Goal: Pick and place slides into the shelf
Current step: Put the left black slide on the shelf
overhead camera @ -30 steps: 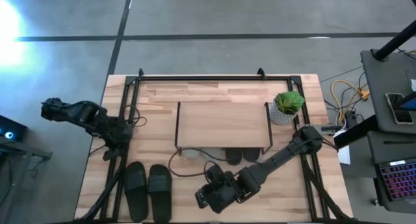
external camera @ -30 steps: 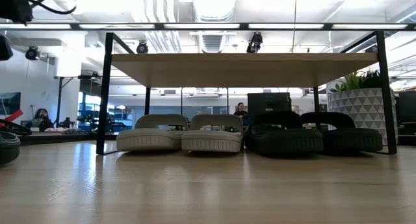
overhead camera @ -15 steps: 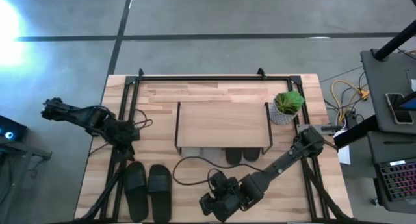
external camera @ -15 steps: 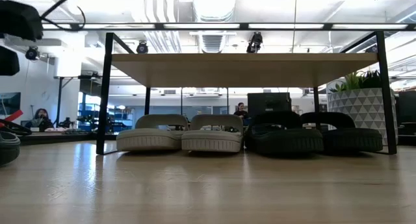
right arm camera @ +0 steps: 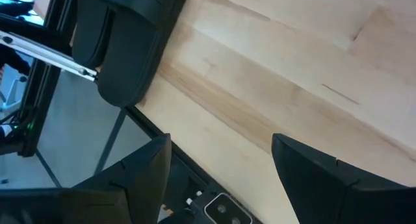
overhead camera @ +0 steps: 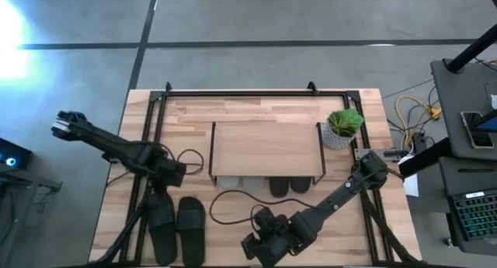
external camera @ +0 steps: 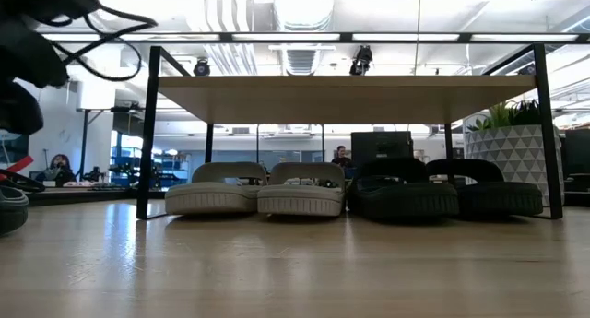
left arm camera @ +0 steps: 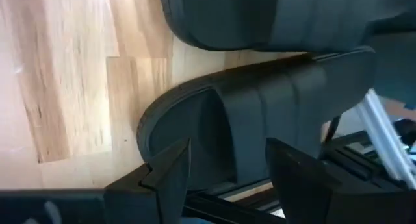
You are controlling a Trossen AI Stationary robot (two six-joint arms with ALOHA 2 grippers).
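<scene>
Two black slides lie side by side, soles down, on the table's near left part. My left gripper hovers open just beyond their far ends. In its wrist view, two black slides lie past the gripper, untouched. My right gripper stands open near the front edge, holding nothing. The shelf stands mid-table. Under it rest a grey pair and a black pair, soles on the table.
A potted plant stands right of the shelf. A black cable loops over the table in front of the shelf. Black frame rails run along the table's edges. Bare wood lies between the loose slides and my right gripper.
My left gripper has swung toward the table's right and slightly nearer, ending over the far ends of the two loose black slides. My right gripper has drawn back from the shelf toward the near edge. No slide has moved.
</scene>
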